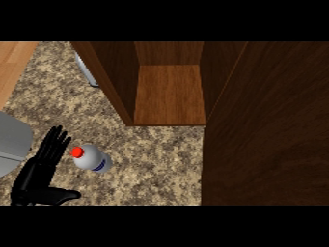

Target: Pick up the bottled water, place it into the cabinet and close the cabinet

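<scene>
While the left hand (44,161) stands with fingers straight, the bottled water (92,158) sits just beside its fingertips.

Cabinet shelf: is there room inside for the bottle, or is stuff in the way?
The cabinet shelf looks bare between its side walls. The speckled counter is bare between the bottled water and the open door. It is crowded at the left, where the left hand stands beside the bottle.

The left hand (42,166) is cut at its wrist by the lower edge at seven o'clock, the open cabinet door (277,125) runs out at three o'clock, and a grey object (86,72) at eleven o'clock is mostly hidden behind the cabinet (168,91).
</scene>
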You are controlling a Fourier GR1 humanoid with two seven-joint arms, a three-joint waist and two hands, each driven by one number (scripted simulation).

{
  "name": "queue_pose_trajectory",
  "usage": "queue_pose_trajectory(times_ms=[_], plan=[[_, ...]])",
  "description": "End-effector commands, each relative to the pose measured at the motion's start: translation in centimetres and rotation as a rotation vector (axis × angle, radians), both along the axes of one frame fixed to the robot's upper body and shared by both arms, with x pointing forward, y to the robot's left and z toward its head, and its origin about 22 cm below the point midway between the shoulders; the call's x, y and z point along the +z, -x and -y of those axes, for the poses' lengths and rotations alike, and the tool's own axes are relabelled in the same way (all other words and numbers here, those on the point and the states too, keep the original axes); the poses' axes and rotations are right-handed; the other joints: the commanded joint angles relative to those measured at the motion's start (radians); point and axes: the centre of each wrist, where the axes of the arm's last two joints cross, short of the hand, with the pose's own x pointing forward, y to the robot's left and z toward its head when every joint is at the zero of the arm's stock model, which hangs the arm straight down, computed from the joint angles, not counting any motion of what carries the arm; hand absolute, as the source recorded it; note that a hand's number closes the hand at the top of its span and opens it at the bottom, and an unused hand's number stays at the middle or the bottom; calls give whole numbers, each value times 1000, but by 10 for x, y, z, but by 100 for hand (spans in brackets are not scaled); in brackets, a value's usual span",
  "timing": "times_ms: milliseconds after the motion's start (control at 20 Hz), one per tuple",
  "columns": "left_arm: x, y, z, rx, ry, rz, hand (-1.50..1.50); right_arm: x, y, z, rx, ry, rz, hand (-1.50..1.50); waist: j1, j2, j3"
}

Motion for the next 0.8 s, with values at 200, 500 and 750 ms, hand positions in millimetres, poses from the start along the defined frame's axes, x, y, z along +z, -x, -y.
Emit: queue_pose_trajectory(times_ms=[200,500,750], plan=[[-30,-20,-4,-1,70,-51,-150,18,14,-10,22,-3,-1,-150,-2,0,0],[-59,-20,-6,-36,80,-71,-150,12,2,4,1,11,16,-150,-3,2,-1],[-67,-22,10,-40,109,-78,-150,8,3,0,-10,13,15,-150,0,0,0]])
